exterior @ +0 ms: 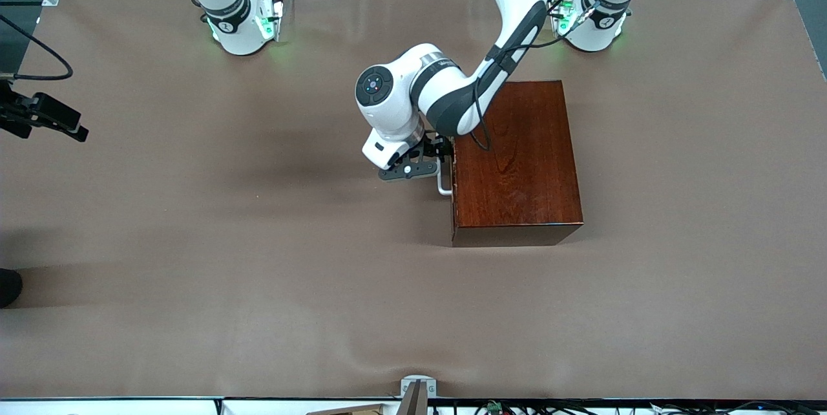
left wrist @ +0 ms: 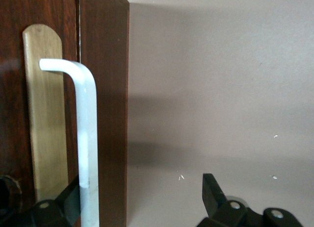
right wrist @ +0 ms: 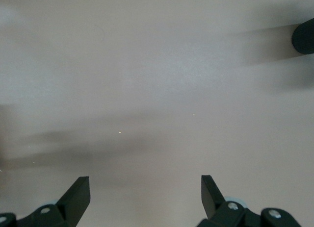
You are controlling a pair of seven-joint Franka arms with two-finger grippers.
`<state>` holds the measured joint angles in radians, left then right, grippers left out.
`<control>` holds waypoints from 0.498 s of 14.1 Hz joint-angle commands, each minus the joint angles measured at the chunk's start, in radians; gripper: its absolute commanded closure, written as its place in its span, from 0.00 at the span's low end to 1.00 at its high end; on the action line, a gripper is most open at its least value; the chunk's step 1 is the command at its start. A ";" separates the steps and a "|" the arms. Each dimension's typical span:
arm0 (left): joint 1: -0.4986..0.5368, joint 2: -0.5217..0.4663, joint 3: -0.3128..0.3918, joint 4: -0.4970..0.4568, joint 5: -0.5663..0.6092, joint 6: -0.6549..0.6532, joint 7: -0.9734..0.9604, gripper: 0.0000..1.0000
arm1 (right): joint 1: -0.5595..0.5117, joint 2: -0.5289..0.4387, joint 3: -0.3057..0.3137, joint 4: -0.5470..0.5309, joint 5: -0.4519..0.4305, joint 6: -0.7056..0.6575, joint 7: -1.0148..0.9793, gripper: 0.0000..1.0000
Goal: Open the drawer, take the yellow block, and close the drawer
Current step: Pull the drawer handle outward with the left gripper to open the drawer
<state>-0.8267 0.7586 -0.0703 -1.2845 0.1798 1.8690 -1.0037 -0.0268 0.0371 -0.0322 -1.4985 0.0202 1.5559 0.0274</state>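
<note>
Dark reddish-brown wood makes the box (exterior: 517, 159), which is set on the brown table cover (exterior: 194, 240) with its long axis running from the robots' bases toward the front camera. The drawer (left wrist: 45, 114) is closed inside the box; only its dark front is seen in the left wrist view, with a pale-wood strip mounted on it. This drawer front is turned toward the right arm's end of the table. The white handle (exterior: 444, 183) is fixed on that face, and its bar is laid along the same long axis as the box.

The left gripper (exterior: 431, 158) is placed at the drawer front, just beside the box, at the part of the handle farther from the front camera. Its fingers (left wrist: 212, 192) are held apart, and in the left wrist view the white bar is seen to pass between them, close to one finger. It cannot be told whether this finger touches the bar. The handle is not clamped.

The right gripper (right wrist: 145, 195) is kept above bare table cover at the right arm's end of the table, well apart from the box, and its arm waits. Its fingers are spread wide and nothing is held between them.

The yellow block is not seen in any view.
</note>
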 commanded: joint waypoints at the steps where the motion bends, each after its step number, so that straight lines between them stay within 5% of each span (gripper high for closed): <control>1: -0.008 0.016 0.000 0.030 0.001 0.059 -0.032 0.00 | -0.009 -0.006 0.012 0.008 0.003 -0.008 -0.001 0.00; 7: -0.023 0.021 -0.006 0.031 0.000 0.148 -0.099 0.00 | -0.010 -0.006 0.012 0.008 0.003 -0.013 -0.001 0.00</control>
<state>-0.8327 0.7595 -0.0759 -1.2849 0.1798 1.9716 -1.0709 -0.0268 0.0371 -0.0289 -1.4985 0.0202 1.5542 0.0274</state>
